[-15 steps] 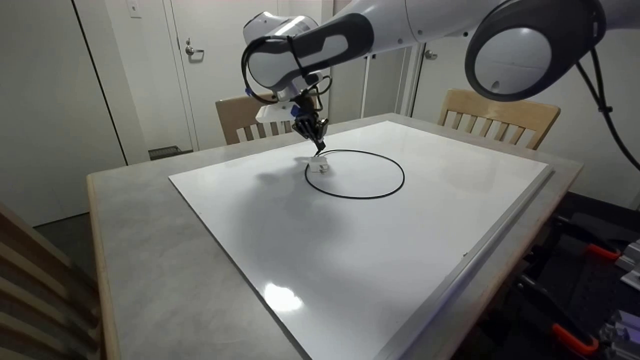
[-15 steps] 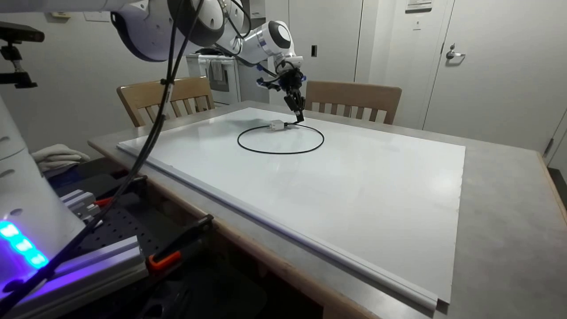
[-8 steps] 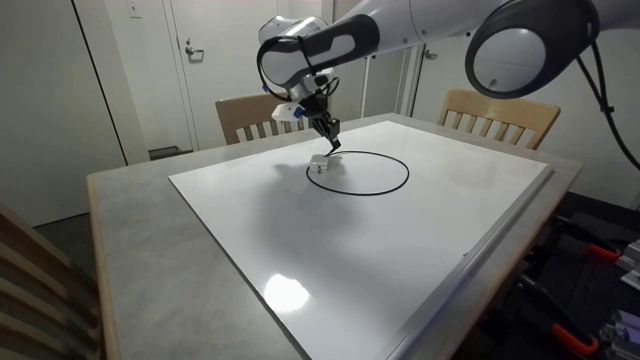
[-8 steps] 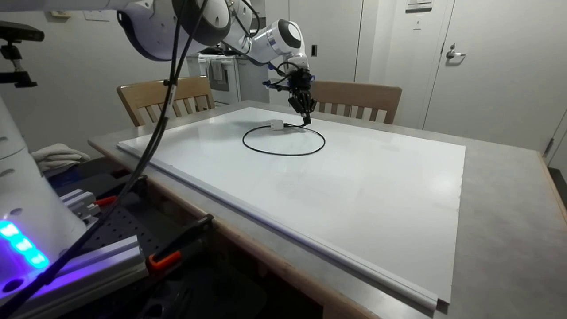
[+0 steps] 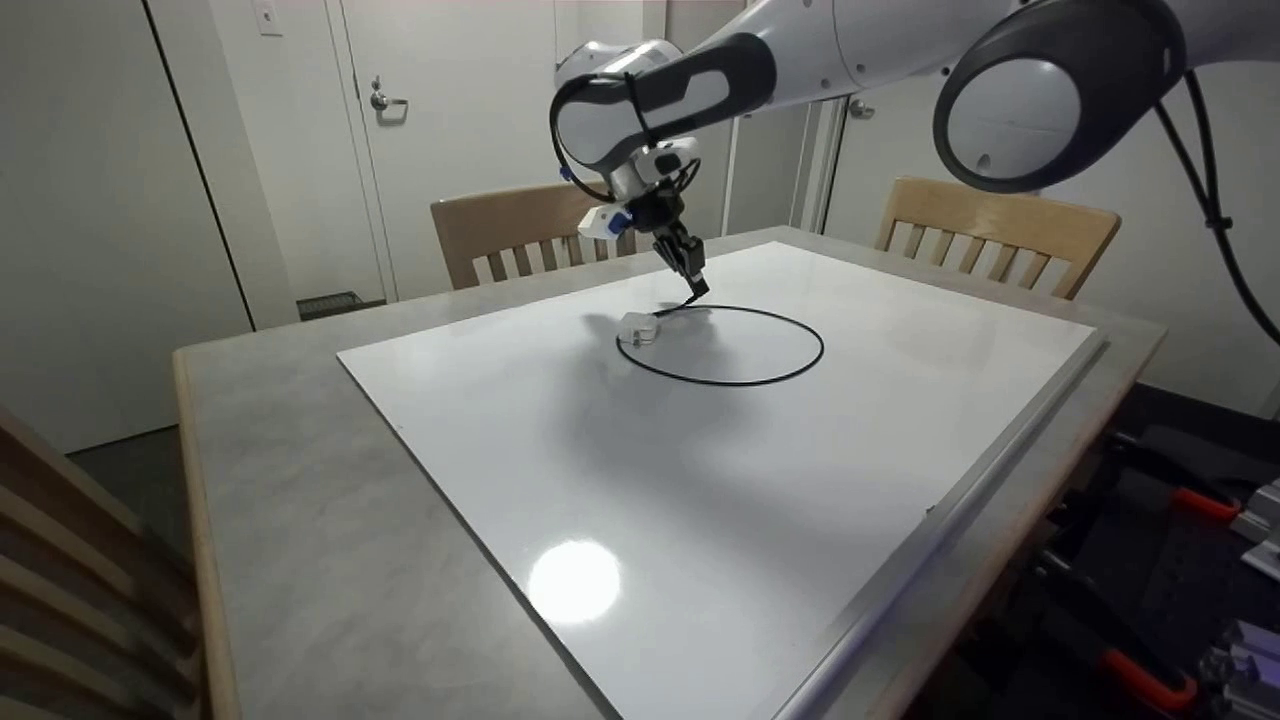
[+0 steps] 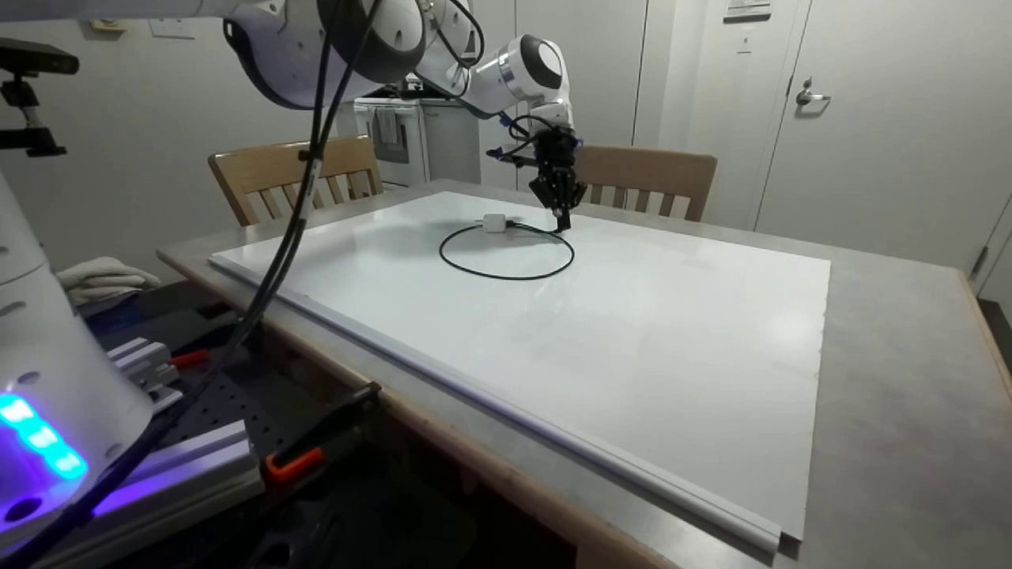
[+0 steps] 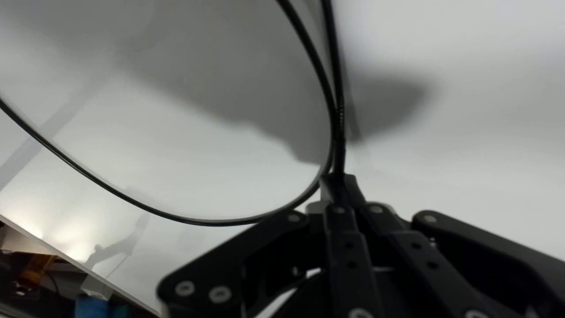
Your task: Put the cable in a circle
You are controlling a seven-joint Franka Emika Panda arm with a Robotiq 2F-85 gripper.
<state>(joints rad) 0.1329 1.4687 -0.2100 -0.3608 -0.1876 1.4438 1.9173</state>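
Fingers touch looped cable; 2 chairs behind.

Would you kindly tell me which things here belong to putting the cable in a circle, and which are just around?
For the job:
cable, looped over the whiteboard
gripper, shut on the cable
white block, apparently attached to it

Just around:
chairs
cloth
stove

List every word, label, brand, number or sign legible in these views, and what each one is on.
None can be read in any view.
Sign-like wall panel, in an exterior view: too small and blurred.
Small mark below it: too small to tell.
Pale tag on the robot's hanging cord: any print is too small.
Black cable and white block: no lettering made out.
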